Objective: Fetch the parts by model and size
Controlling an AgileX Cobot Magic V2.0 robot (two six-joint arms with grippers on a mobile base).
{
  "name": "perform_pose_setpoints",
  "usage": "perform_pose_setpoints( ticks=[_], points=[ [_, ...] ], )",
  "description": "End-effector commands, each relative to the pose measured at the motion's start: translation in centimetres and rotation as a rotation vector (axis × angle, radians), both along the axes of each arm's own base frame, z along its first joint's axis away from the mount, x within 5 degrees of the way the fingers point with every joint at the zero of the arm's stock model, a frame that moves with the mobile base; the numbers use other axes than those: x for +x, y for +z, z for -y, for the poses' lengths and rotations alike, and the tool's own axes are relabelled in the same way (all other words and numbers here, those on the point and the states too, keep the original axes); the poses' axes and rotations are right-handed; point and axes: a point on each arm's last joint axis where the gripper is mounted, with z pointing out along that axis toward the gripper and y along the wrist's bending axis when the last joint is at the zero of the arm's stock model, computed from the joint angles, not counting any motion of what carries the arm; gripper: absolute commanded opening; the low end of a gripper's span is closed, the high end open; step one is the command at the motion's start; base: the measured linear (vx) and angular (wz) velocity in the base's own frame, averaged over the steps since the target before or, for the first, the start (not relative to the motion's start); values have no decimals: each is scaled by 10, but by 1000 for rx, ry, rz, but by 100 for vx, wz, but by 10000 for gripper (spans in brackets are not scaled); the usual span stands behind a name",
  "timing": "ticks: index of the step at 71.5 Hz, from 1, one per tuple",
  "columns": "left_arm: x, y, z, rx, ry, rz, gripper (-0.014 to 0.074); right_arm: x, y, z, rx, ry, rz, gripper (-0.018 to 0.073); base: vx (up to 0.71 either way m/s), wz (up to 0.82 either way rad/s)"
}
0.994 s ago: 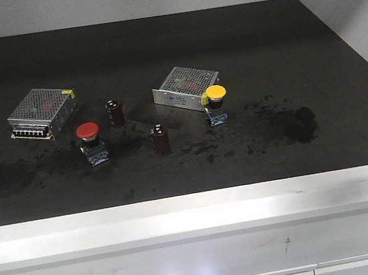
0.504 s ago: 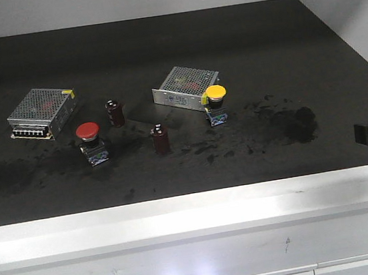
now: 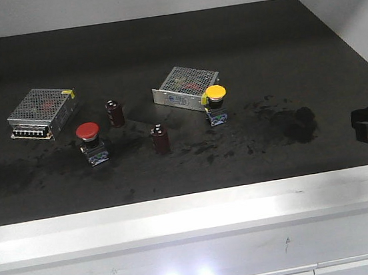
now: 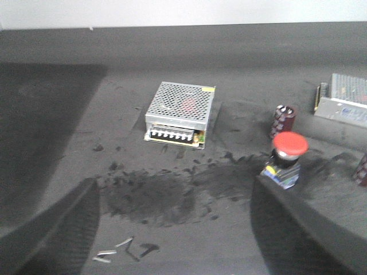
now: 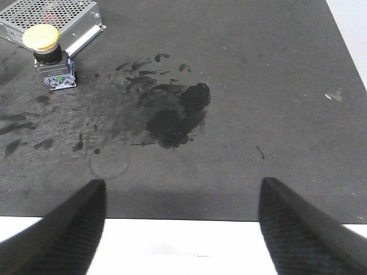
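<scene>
Well above the table, right gripper (image 5: 182, 229) hovers (jaws apart).

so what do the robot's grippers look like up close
Both are dark. The right gripper has broad tapering fingers with a carbon-fibre-like weave. On the left gripper they look similar but blurred. No cables or markings show.

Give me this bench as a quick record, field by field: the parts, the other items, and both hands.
red push button: upright, near left power supply
yellow push button: upright, beside right power supply
rear capacitor, front capacitor: upright, between the buttons
left hand: open, empty
right hand: open, empty
surface: stained black table
</scene>
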Motion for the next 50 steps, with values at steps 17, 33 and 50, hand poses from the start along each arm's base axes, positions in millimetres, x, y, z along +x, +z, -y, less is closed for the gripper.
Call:
perform_pose_setpoints(
  ticks=[17,33,50],
  points=[
    [68,63,28,-35,-176,-127,556,2,16,0,-3,8,81,557,0,0],
    [130,72,66,-17,-299,-258,554,2,16,0,-3,8,82,557,0,0],
    [184,61,103,3,-320,-388,554,2,16,0,-2,9,87,557,0,0]
  ],
)
